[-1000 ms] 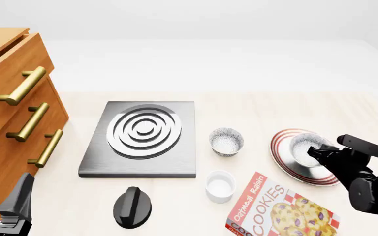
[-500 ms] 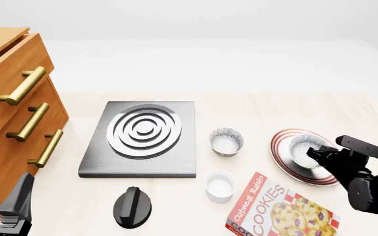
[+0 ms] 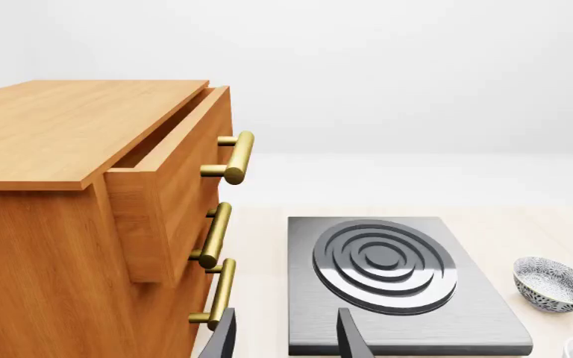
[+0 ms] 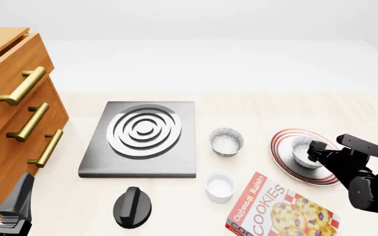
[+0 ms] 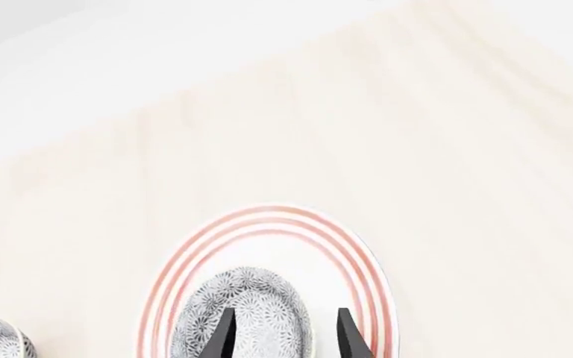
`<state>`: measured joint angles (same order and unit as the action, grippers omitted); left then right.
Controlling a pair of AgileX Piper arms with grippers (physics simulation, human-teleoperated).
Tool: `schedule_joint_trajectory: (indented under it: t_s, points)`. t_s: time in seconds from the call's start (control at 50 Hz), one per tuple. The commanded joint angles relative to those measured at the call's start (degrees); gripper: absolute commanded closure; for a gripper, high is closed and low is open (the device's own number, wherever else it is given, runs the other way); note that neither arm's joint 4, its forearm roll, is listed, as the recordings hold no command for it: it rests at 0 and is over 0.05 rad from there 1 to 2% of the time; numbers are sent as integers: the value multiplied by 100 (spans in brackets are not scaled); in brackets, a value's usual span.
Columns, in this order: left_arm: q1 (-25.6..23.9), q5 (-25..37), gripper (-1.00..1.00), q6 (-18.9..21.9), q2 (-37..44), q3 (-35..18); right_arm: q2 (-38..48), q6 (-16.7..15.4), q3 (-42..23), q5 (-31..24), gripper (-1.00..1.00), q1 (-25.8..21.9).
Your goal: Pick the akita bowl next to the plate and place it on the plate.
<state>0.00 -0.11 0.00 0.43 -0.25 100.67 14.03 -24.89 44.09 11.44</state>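
The akita bowl (image 4: 304, 151) sits upright on the plate (image 4: 285, 158) at the right of the frame, mouth up; being round, it has no long axis. The right gripper (image 4: 315, 151) has one finger (image 5: 223, 333) inside the bowl and the other outside its wall, open around the rim. Compared with a second ago, the bowl is lower on the plate. A second speckled bowl (image 4: 226, 141) stands on the bench (image 4: 255, 108) in mid frame. The left gripper (image 3: 284, 339) is parted and holds nothing, low left near the drawers (image 4: 15, 113)

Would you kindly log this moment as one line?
stage: placing | right gripper: jaws around bowl rim | bowl: over plate | left gripper: open, idle
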Motion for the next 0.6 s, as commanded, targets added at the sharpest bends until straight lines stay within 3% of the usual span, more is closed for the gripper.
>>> schedule_joint_trajectory:
  t_s: [0.02,0.28,0.6]
  points:
    - [0,0,-100,0,0,0,-64,29,-19,-73,-100,7]
    - [0,0,-100,0,0,0,-476,113,21,-326,-100,16]
    - [0,0,-100,0,0,0,-1692,422,217,-952,-100,-117]
